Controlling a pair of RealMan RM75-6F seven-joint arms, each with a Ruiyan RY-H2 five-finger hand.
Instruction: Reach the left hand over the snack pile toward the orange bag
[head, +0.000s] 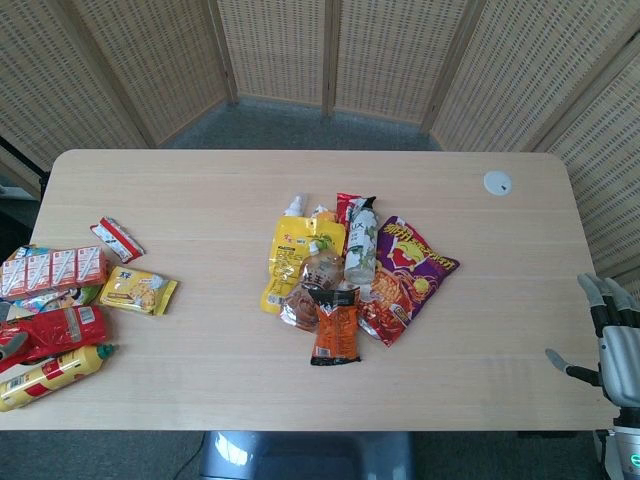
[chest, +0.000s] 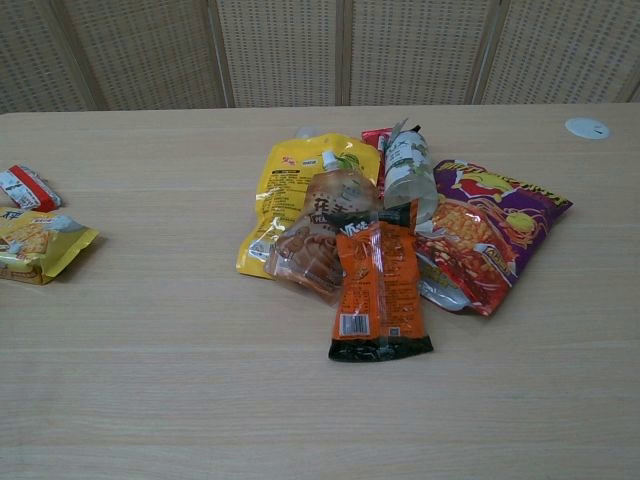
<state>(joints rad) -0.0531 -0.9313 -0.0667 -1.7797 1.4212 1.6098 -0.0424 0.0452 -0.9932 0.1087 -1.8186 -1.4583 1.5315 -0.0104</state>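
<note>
The orange bag (head: 336, 325) (chest: 377, 290) lies flat at the near edge of the snack pile in the middle of the table, its black bottom end toward me. Behind it lie a brown snack bag (chest: 320, 235), a yellow pouch (head: 290, 255), a clear bottle (head: 360, 245) and a purple and red chip bag (head: 410, 275) (chest: 490, 230). My right hand (head: 612, 345) hangs off the table's right edge with its fingers spread and nothing in it, far from the pile. The head view shows only a fingertip of my left hand.
A second group sits at the table's left edge: a row of red drink cartons (head: 55, 268), a small red packet (head: 117, 238), a yellow cracker pack (head: 138, 290) (chest: 35, 243), a red bag (head: 55, 330) and a yellow bottle (head: 50, 375). A white disc (head: 497, 182) lies far right.
</note>
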